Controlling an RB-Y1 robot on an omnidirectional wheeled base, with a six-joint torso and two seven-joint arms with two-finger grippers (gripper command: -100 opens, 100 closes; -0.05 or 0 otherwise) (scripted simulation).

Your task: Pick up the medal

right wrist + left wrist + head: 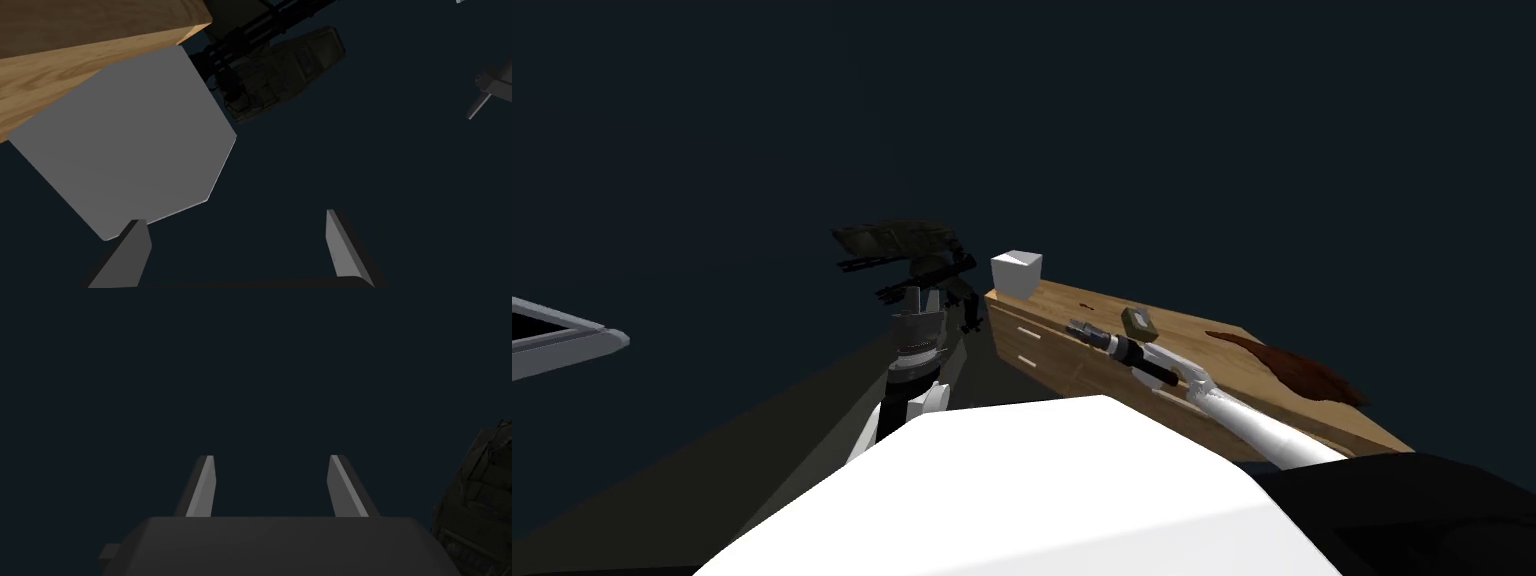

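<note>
R jaws wide over wood bench (1052, 305), white box (1015, 272) at their 10 o'clock (L jaws wide too, nr dark machine (897, 238)).

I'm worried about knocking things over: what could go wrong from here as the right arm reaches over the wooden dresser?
1. The open right tool points at the white cube on the dresser end; pushing on could knock it off.
2. The small dark red item beside the tool, possibly the medal, is not between its fingers, so closing now would likely grab nothing.
</note>
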